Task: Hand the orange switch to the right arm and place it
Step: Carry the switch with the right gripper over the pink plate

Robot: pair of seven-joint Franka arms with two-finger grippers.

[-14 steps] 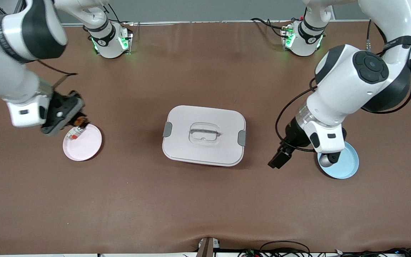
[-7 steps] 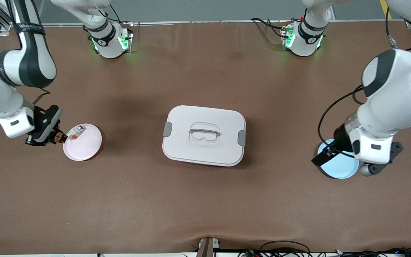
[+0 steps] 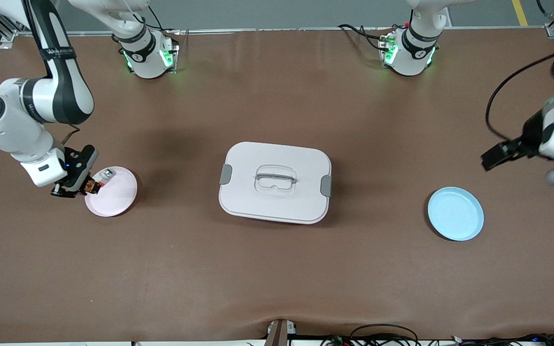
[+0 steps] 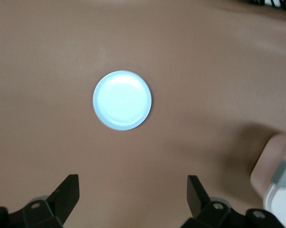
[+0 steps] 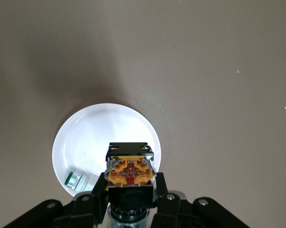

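Note:
The orange switch [image 5: 130, 170], a small black block with an orange and red face, sits between the fingers of my right gripper [image 5: 130, 187], which is shut on it. In the front view the right gripper [image 3: 89, 185] holds the orange switch [image 3: 94, 185] over the rim of the pink plate [image 3: 116, 199] at the right arm's end of the table. The pink plate [image 5: 100, 133] looks white in the right wrist view. My left gripper [image 4: 132, 183] is open and empty, up in the air. In the front view the left gripper [image 3: 496, 156] hangs over bare table beside the blue plate [image 3: 455, 214].
A small whitish piece [image 3: 106, 174] lies on the pink plate, close to the held switch. A white lidded container [image 3: 275, 181] with a handle stands mid-table. The blue plate [image 4: 122, 100] holds nothing.
The left arm has risen a little higher in the air and swung out toward its end of the table. The right gripper, with the switch, has come down but is still well above the pink plate's rim.

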